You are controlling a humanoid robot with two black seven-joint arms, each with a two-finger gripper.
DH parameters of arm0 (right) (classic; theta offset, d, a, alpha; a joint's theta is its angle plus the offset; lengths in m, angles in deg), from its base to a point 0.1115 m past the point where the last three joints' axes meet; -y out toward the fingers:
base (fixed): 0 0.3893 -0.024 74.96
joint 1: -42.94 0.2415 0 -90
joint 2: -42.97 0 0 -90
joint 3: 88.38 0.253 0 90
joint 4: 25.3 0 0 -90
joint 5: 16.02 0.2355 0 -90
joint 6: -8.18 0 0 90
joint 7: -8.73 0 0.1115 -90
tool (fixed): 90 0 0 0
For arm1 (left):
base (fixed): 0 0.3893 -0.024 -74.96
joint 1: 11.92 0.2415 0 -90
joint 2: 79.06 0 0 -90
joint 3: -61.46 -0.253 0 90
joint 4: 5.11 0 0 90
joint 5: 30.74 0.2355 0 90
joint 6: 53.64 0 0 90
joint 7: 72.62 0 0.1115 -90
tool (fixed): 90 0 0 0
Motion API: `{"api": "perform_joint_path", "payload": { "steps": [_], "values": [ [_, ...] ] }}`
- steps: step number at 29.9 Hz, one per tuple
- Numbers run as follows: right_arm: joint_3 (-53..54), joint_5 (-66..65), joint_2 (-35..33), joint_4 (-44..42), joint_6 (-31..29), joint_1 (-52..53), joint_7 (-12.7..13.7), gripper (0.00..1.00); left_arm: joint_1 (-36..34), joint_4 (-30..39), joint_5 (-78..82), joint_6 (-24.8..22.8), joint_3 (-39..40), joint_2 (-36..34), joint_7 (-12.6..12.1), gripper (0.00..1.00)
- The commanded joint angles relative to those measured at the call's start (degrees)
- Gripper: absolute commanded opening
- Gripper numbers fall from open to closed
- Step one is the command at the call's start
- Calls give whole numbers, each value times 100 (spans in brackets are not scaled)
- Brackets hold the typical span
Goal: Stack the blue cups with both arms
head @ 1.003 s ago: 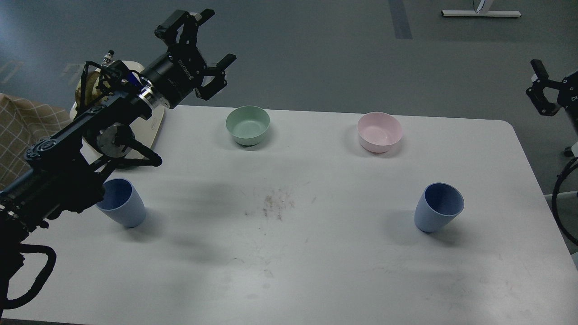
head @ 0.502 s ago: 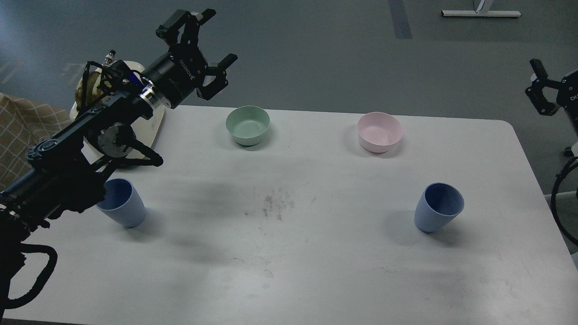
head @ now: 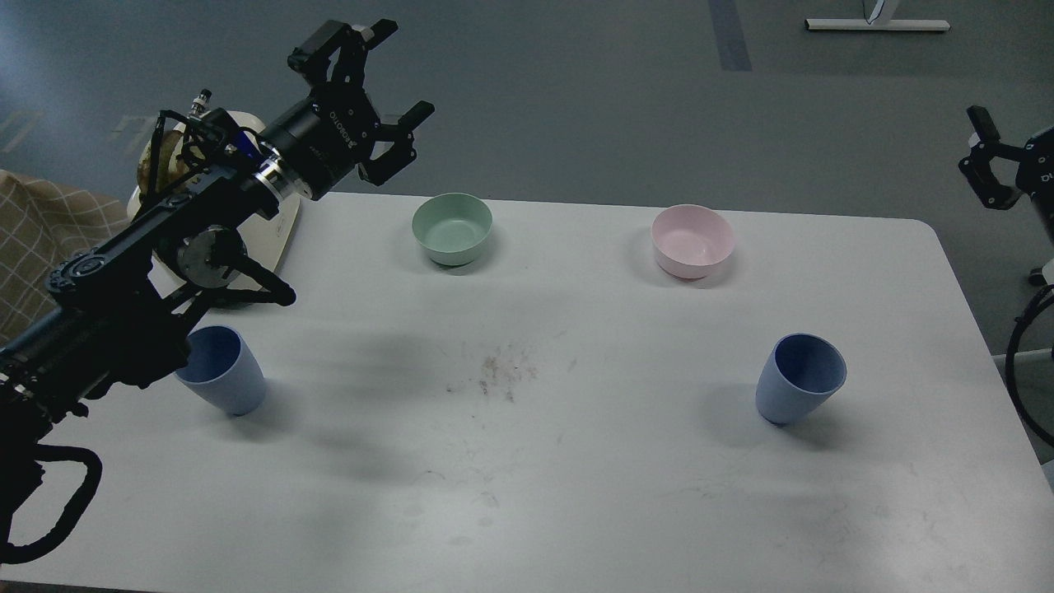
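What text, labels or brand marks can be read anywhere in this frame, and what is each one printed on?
"ROBOTIQ": white lettering on the body of the left gripper, seen upside down, only just legible.
White letters on the right gripper at the frame edge: cut off, unreadable.
Cups, bowls and table carry no visible text.

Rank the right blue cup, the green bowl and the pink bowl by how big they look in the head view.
1. Right blue cup, though it sits nearer the camera.
2. Pink bowl and green bowl: too alike to rank.
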Motion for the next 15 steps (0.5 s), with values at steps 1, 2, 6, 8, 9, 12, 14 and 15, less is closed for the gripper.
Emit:
{"api": "perform_joint_path", "payload": {
  "steps": [1, 2, 6, 8, 9, 12, 14, 15],
  "values": [
    [0, 0, 2, 5, 0, 7, 0, 100, -9, 360, 770, -26, 19, -284, 17, 98],
    [0, 0, 2, 5, 0, 7, 0, 100, -1, 457, 928, -40, 19, -363, 17, 98],
    [0, 0, 2, 5, 0, 16, 0, 100, 26, 1186, 2025, -40, -16, -1064, 35, 98],
    [0, 0, -7, 5, 0, 34, 0, 100, 35, 1406, 2352, -40, -33, -1311, 44, 98],
    [0, 0, -16, -4, 0, 51, 0, 100, 43, 1634, 2701, -40, -51, -1591, 61, 98],
    [0, 0, -34, 5, 0, 60, 0, 100, 253, 2214, 3668, -40, -42, -2382, 315, 98],
    [0, 0, -42, 5, 0, 60, 0, 100, 298, 2539, 4274, -40, -60, -2883, 604, 98],
    [0, 0, -42, 5, 0, 60, 0, 100, 324, 2628, 4478, -40, -69, -3042, 719, 98]
  ]
}}
